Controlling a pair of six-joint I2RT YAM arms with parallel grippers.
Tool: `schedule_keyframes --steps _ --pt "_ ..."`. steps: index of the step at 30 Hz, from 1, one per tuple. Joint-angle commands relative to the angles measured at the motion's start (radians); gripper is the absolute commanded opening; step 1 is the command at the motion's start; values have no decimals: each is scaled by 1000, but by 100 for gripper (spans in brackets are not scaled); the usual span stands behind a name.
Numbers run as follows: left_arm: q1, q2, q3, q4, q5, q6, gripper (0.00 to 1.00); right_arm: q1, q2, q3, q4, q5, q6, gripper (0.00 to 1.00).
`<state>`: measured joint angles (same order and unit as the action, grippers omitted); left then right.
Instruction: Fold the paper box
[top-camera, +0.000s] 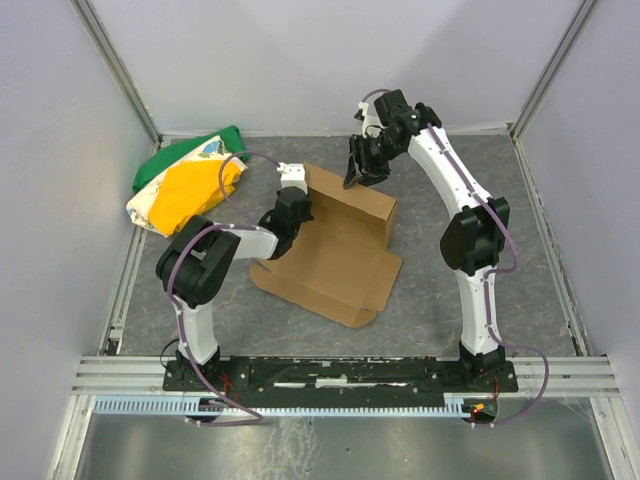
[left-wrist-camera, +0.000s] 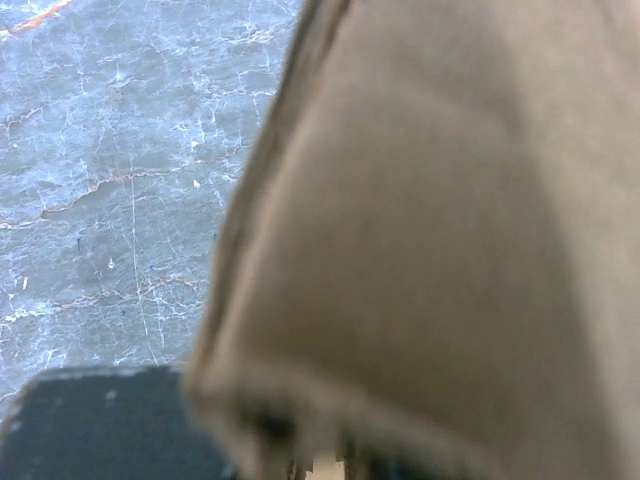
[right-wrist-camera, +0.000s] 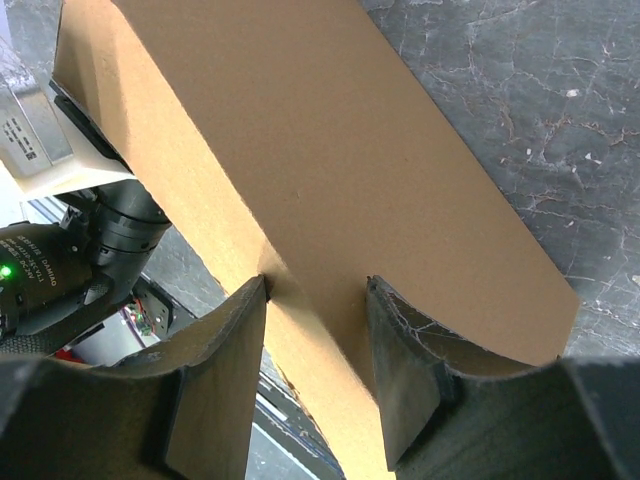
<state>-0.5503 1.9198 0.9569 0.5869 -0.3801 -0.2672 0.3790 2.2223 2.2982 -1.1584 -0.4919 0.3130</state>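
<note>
Top external: box (top-camera: 335, 262) mid-frame on bench (top-camera: 440, 310), half folded, rear panel upright. L claw (top-camera: 297, 207) closed on box's left edge. R claw (top-camera: 362, 168) open, fingers (right-wrist-camera: 225, 350) apart at panel's top edge. Left wrist cam: blurred cardboard fills right of frame. Cloth (top-camera: 185, 190) upper left.

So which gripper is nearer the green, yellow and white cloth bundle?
Left. The left gripper is at the left edge of the brown corrugated cardboard box, right of the cloth bundle; the right gripper is across the box, farther right.
</note>
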Motion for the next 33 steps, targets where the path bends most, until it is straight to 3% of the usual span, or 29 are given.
schedule_keyframes --steps 1,3,7,15,22,28,33 --pt "7 -18 54 -87 -11 -25 18 20 10 27 -36 -20 15 52" --pt "10 -30 66 -129 6 -15 30 18 6 26 -35 -7 17 53" --pt "14 -60 65 -186 7 -4 43 11 -13 17 -17 16 31 55" --pt "22 -209 16 -251 -5 -20 57 -4 -59 13 23 80 53 55" --pt "43 -356 89 -573 4 -136 58 -5 -193 -45 139 200 8 57" --pt "96 -496 164 -867 109 -214 59 12 -230 14 42 309 -144 58" --pt "137 -568 252 -1101 188 -301 59 187 -427 -273 182 496 -351 59"
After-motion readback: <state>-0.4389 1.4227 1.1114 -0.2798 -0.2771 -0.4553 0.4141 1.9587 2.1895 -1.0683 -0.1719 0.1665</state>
